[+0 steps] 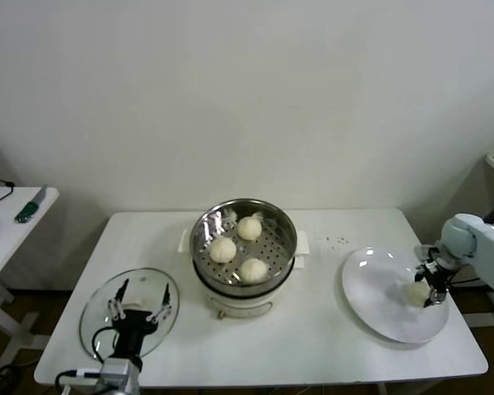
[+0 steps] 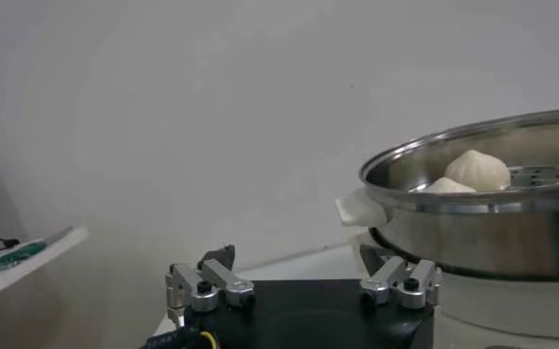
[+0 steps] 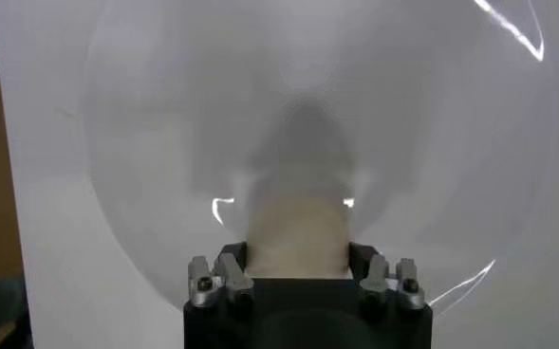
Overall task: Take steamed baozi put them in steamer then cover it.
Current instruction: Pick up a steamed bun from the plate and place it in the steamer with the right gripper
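Note:
The steamer (image 1: 244,206) stands mid-table with three steamed baozi (image 1: 249,227) on its perforated tray; its steel wall (image 2: 478,228) and two of the baozi (image 2: 478,169) also show in the left wrist view. A fourth baozi (image 1: 417,291) lies on the white plate (image 1: 379,288) at the right, and my right gripper (image 1: 426,293) is shut on it. In the right wrist view that baozi (image 3: 298,232) sits squeezed in my right gripper (image 3: 298,256). My left gripper (image 1: 138,309) hangs open and empty over the glass lid (image 1: 103,325) at the front left, again seen open (image 2: 298,256).
A small side table (image 1: 8,234) at the far left carries a green-handled tool (image 1: 29,206). A few crumbs (image 1: 337,240) lie between steamer and plate. The plate reaches close to the table's right front edge.

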